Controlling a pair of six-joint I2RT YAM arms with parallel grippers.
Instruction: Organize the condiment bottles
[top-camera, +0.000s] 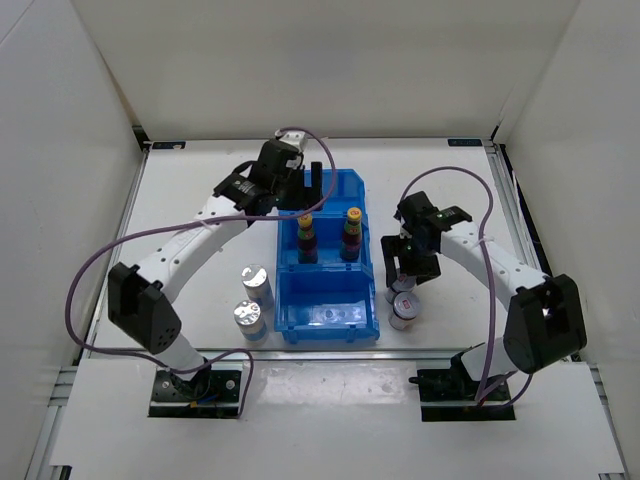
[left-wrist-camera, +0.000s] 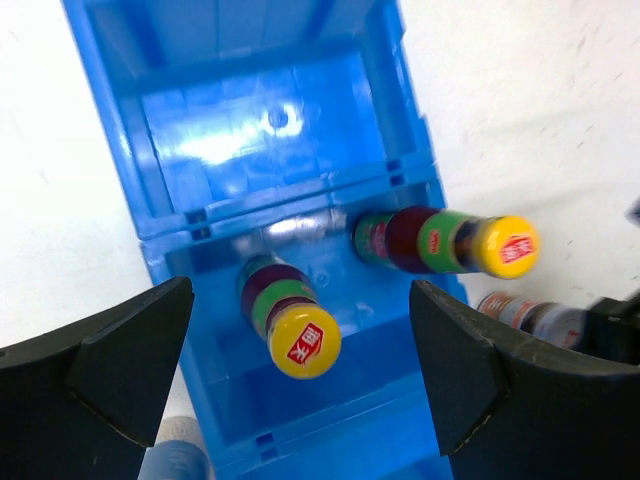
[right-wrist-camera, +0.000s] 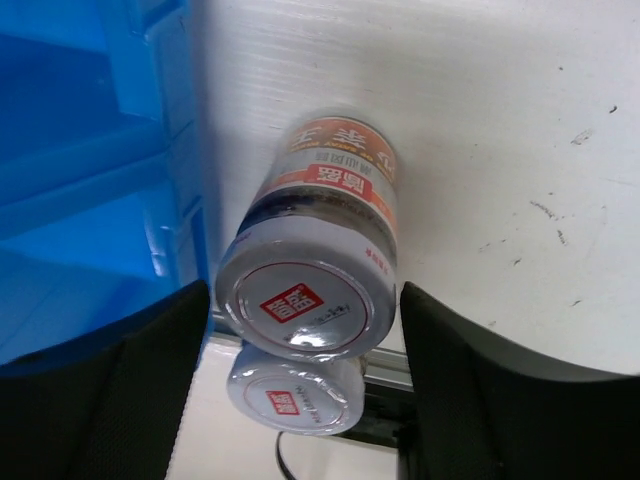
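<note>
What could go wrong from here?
1. The right jaws flank a silver-topped shaker standing close beside the blue bin, with a second shaker right next to it. An off-centre close could knock the neighbour over or catch the bin wall.
2. The left jaws hang open just above the two yellow-capped bottles in the bin. A low sideways move might clip a cap and tip a bottle.
</note>
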